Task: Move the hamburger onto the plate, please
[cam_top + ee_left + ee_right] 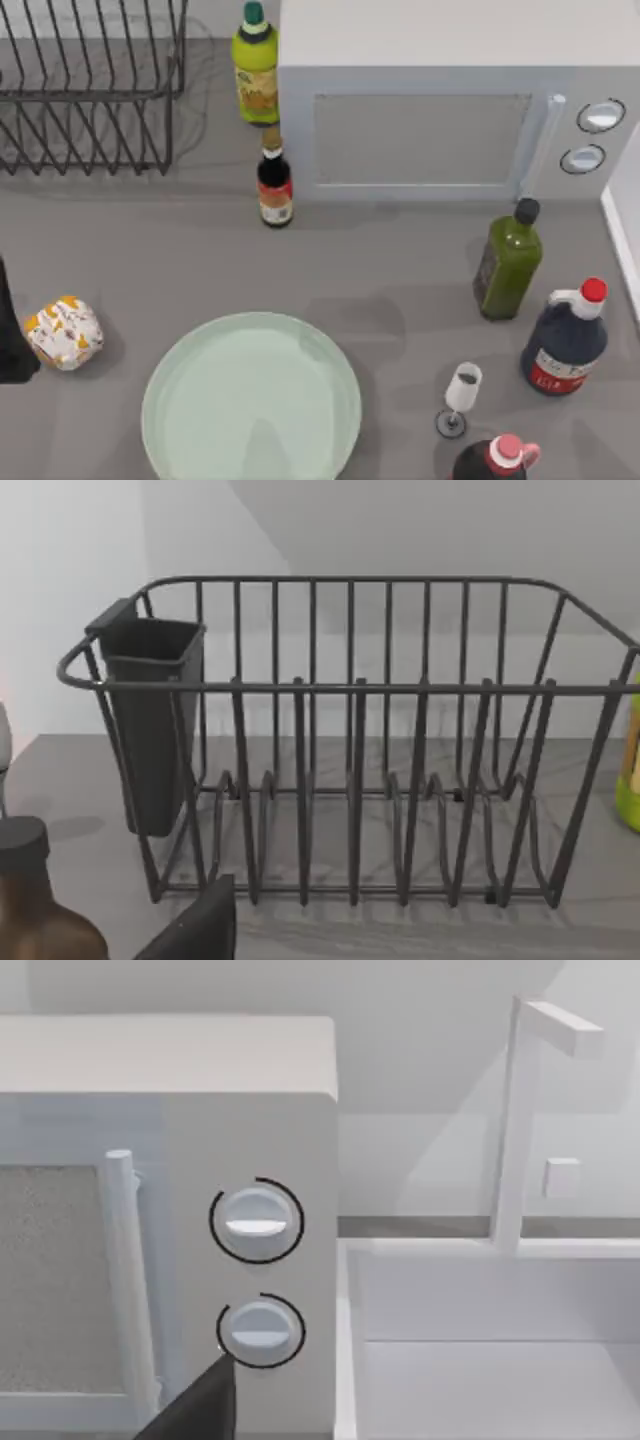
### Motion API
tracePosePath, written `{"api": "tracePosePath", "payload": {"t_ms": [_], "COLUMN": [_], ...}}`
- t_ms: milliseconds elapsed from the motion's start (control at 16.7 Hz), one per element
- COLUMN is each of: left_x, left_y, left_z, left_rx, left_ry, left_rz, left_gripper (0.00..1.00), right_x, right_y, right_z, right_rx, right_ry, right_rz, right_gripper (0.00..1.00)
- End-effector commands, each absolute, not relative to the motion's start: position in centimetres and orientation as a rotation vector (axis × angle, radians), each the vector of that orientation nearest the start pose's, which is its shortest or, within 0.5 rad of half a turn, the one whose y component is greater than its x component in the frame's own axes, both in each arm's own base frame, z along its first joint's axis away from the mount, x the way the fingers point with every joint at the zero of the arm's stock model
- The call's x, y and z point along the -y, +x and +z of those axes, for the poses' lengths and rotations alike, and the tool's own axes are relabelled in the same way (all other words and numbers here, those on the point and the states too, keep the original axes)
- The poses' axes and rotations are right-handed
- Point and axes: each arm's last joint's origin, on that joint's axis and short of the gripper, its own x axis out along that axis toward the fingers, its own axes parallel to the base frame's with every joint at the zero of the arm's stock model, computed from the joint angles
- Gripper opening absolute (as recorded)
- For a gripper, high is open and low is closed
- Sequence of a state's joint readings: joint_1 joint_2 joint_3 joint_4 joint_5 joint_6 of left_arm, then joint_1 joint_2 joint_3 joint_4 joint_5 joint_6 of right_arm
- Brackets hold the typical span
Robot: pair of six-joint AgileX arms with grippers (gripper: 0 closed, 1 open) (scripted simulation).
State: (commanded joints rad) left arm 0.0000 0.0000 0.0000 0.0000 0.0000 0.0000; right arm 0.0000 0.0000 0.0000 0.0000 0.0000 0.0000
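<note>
Nearest the overhead camera, the plate [251,398] sits low in the frame's middle on the grey surface [380,270], bare and ready to receive. At left of it, apart from its rim, lies the hamburger [63,333]: a small white-wrapped lump with orange patches. A dark arm part sits just beside it at the left edge; I cannot tell how either arm's jaws stand.

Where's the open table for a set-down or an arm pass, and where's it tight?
Free: the wide strip between the plate and the microwave, and the patch between the dish rack and the hamburger. Tight: the right side, among the green bottle, dark jug, wine glass and pink-capped bottle.
</note>
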Motion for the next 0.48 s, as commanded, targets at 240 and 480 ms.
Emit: {"api": "tracePosePath", "payload": {"t_ms": [240,480], "left_x": [0.1,0.3], "left_y": [10.6,11.3], "left_z": [16.5,18.9], "left_rx": [-0.027,-0.188], "left_ry": [0.017,0.111], "left_rz": [-0.002,-0.029], "left_gripper": [1.0,1.0], "right_x": [0.1,0.1], "right_y": [10.6,10.6], "right_z": [16.0,16.0], "right_rx": [0.0,0.0], "right_ry": [0.0,0.0], "right_rz": [0.0,0.0], "right_gripper": [1.0,1.0]}}
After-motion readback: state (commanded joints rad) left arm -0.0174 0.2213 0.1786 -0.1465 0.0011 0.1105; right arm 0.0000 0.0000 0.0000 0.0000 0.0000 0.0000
